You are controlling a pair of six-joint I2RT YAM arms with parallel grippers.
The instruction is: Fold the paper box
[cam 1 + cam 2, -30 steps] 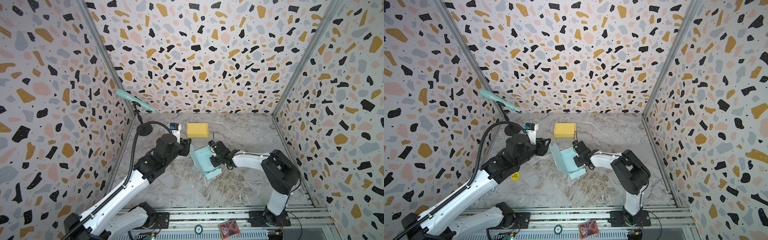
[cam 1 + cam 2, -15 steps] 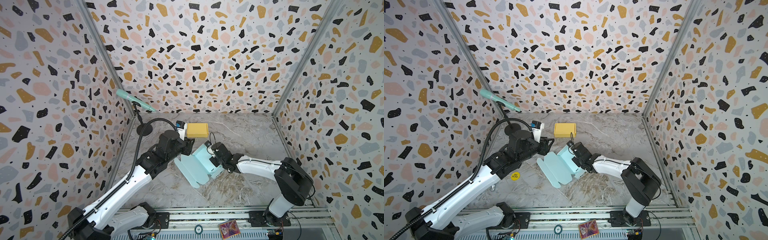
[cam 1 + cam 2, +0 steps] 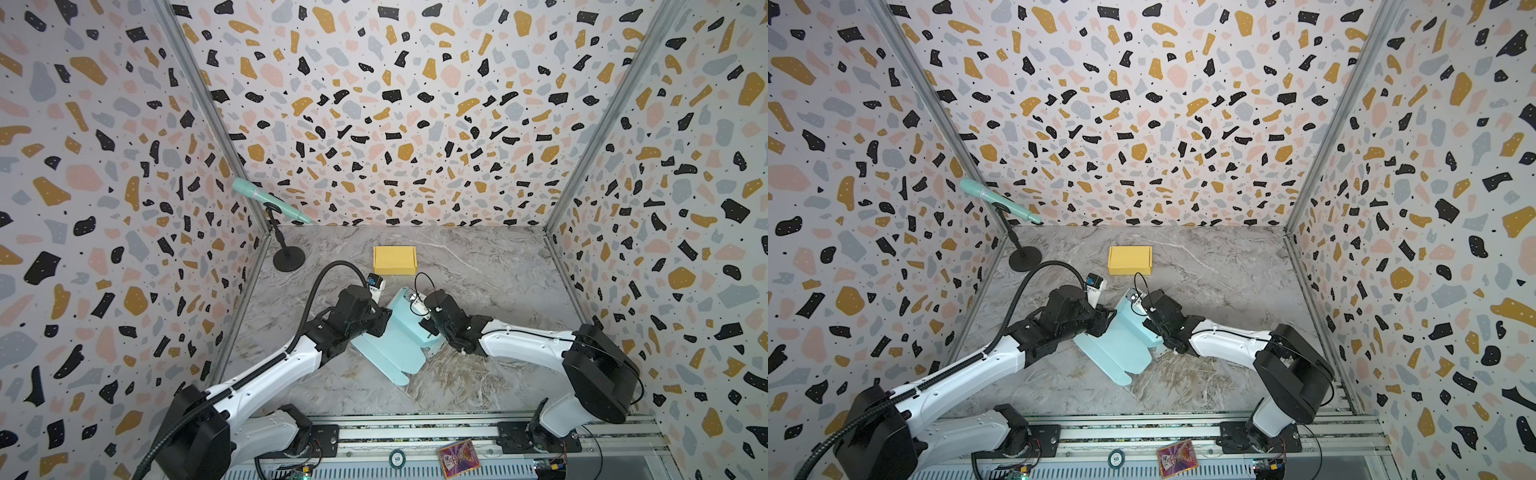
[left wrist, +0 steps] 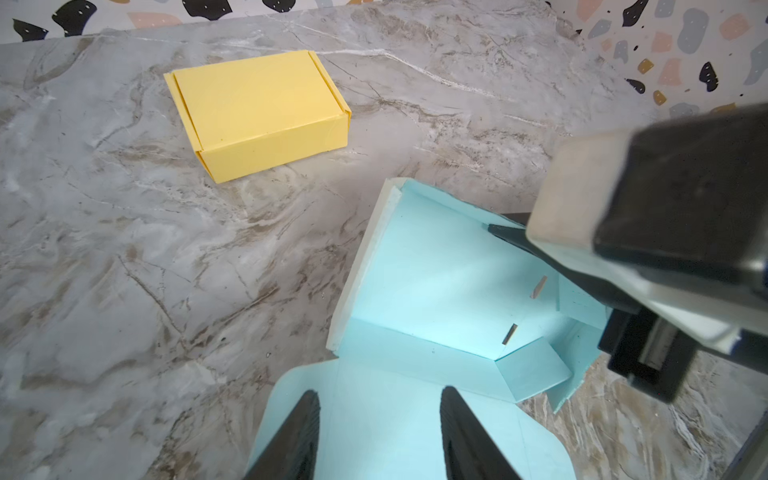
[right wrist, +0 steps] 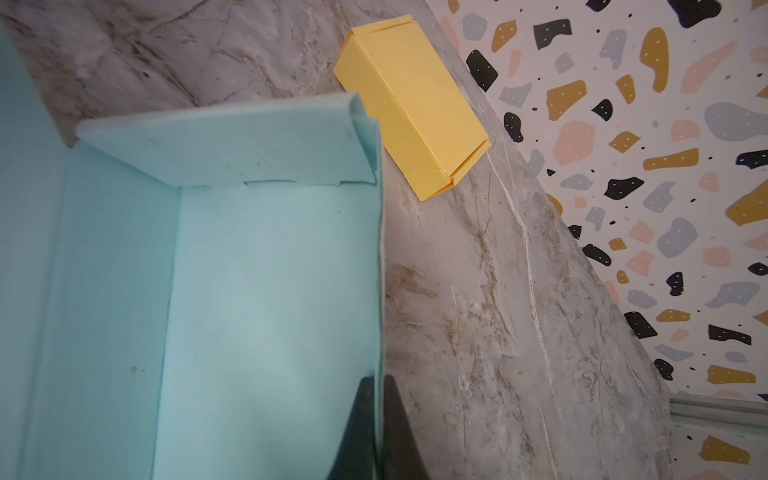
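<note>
1. The box [image 3: 395,345], a pale blue sheet only part folded, lies on the table [image 3: 490,270] between the two pincers.
2. The right pincer [image 5: 376,384] is clenched on the edge of a raised side wall. This is judged to be done so that the wall stands up and the sheet is anchored.
3. The left pincer [image 4: 376,395] is released, with its fingers apart just over the flat flap and nothing gripped. It seems placed to take or press that flap next.
4. A finished yellow box [image 4: 257,112] is seen beyond both pincers, well apart from the blue one.
5. The pinch on the wall is shown only in the right wrist view; in both top views it is hidden under the wrist.
6. Two slots and a small corner tab beside the right pincer are shown only in the left wrist view.
7. The sheet's whole outline is given only in the top views.
</note>
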